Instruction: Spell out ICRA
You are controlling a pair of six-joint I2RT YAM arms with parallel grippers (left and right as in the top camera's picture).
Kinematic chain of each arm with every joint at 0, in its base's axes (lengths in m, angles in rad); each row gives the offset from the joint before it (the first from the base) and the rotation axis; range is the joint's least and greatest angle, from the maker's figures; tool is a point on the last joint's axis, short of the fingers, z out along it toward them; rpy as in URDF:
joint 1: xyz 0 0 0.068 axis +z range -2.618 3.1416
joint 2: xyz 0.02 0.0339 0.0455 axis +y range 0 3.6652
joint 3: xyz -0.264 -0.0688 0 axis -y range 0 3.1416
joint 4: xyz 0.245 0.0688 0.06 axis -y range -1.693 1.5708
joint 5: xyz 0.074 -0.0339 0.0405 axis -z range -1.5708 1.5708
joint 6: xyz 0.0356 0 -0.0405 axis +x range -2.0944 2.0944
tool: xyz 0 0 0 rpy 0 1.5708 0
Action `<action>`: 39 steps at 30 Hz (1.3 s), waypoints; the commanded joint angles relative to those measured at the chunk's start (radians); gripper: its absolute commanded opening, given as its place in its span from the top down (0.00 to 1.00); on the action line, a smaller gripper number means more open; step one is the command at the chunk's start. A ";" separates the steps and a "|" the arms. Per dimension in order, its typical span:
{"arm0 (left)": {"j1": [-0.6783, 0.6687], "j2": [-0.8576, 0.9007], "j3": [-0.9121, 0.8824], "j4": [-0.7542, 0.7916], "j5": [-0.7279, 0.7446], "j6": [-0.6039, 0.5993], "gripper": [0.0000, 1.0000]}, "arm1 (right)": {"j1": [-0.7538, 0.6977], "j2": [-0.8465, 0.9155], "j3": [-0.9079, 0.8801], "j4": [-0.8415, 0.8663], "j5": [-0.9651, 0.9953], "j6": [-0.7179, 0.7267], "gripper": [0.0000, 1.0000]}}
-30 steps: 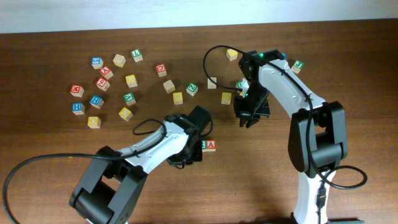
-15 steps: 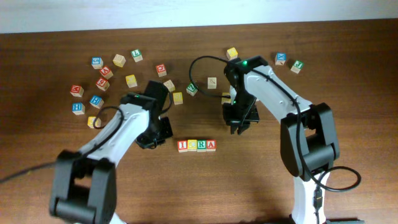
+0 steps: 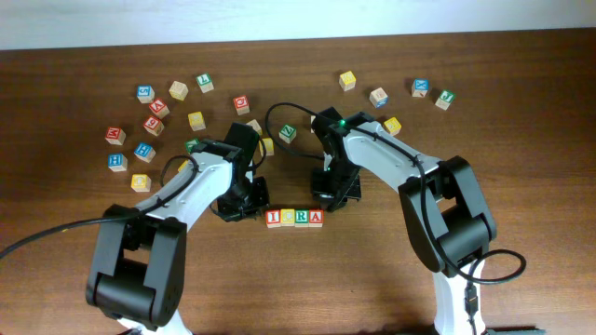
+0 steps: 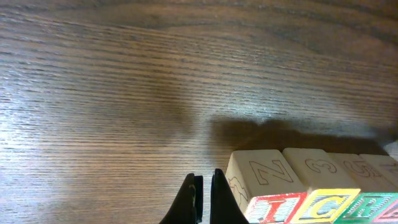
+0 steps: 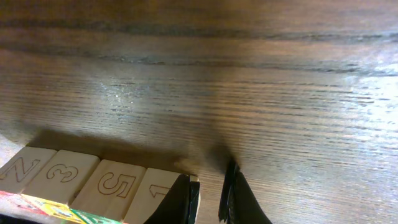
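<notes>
Both arms have closed in on the finished word since half a second ago: the left arm has swung rightward and the right arm has come leftward and nearer, so each now stands at one end of the line.

The brown wooden tabletop carries loose cubes scattered across its far side, well apart from the ICRA row, which lies nearer the robot, between the two arms. The row's four cubes touch side by side in a straight line.

The left pincer is closed to a sliver and holds nothing. It sits low, just beside the I cube. The right pincer is nearly closed too, with a narrow gap and nothing in it, just beside the A cube.

The risk, as I judge it, is a stray nudge. With both pincers this close to the ends, a sideways drift could skew the row, and uneven pressure from both ends could buckle it or split a cube off.

Legible: a red I, yellow on the C cube, green on the R cube and a red A. Neighbouring faces show outlined Z, 3, 5 and what looks like 1.
</notes>
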 commanded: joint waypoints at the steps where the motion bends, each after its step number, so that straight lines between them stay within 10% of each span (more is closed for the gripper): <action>1: -0.003 0.008 0.003 0.002 0.039 0.021 1.00 | 0.008 -0.006 -0.007 0.007 -0.032 0.012 0.91; 17: -0.001 0.008 0.003 0.002 0.054 0.076 1.00 | 0.003 -0.006 -0.001 0.001 0.002 0.011 0.95; 28: 0.173 -0.035 0.010 -0.072 -0.060 0.072 1.00 | -0.013 -0.006 0.173 -0.311 0.141 -0.072 0.84; 39: 0.136 -0.035 0.005 -0.063 -0.009 0.077 1.00 | 0.002 -0.006 -0.026 -0.054 0.032 -0.010 0.86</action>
